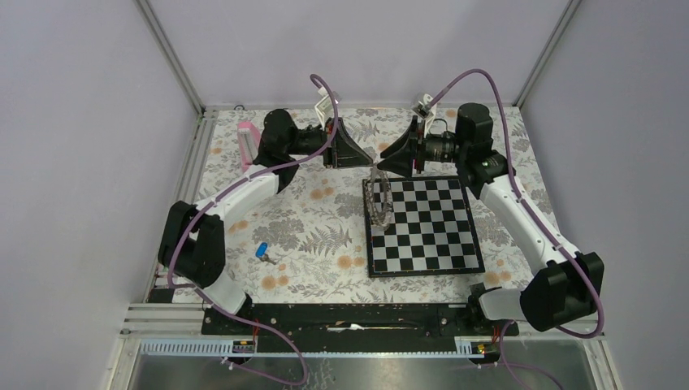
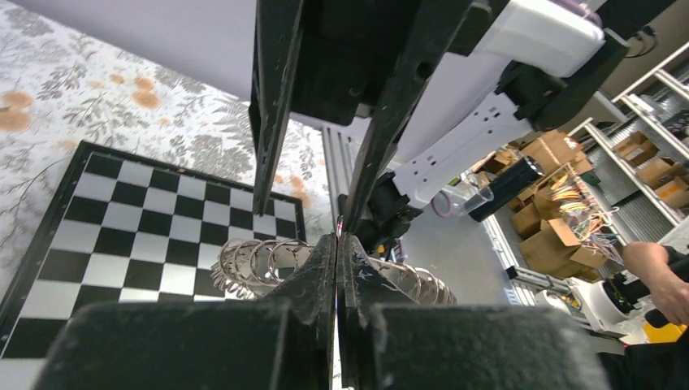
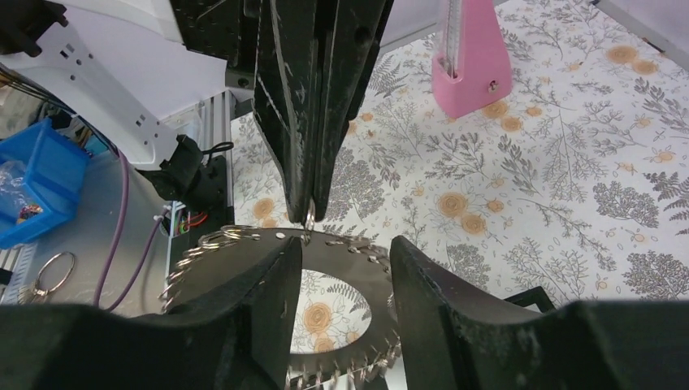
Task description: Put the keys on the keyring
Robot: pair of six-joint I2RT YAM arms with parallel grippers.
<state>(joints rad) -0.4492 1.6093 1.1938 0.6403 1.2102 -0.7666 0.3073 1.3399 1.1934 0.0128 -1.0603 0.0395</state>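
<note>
Keyring (image 1: pixel 379 201) hangs on edge above the left border of the chessboard (image 1: pixel 431 231), pinched at its top by the left gripper (image 1: pixel 370 161), whose jaws are pressed together on the speckled band. The right gripper (image 1: pixel 385 162) meets it nose to nose from the other side. The overhead view alone shows the blue-headed key (image 1: pixel 262 251), lying well apart on the floral cloth near the left arm's base, with bare cloth between it and the board. The left wrist view shows the closed fingertips (image 2: pixel 329 260) with the ring's small loops fanning out on both sides, and the right gripper's two fingers standing apart above them. The right wrist view shows its own fingers (image 3: pixel 268 301) about half apart, the ring's open centre and band visible in the gap; whether either finger touches the band cannot be told. Beyond the ring there, a pink stand (image 3: pixel 471 73) sits near the table's far left edge, clear of both arms.
</note>
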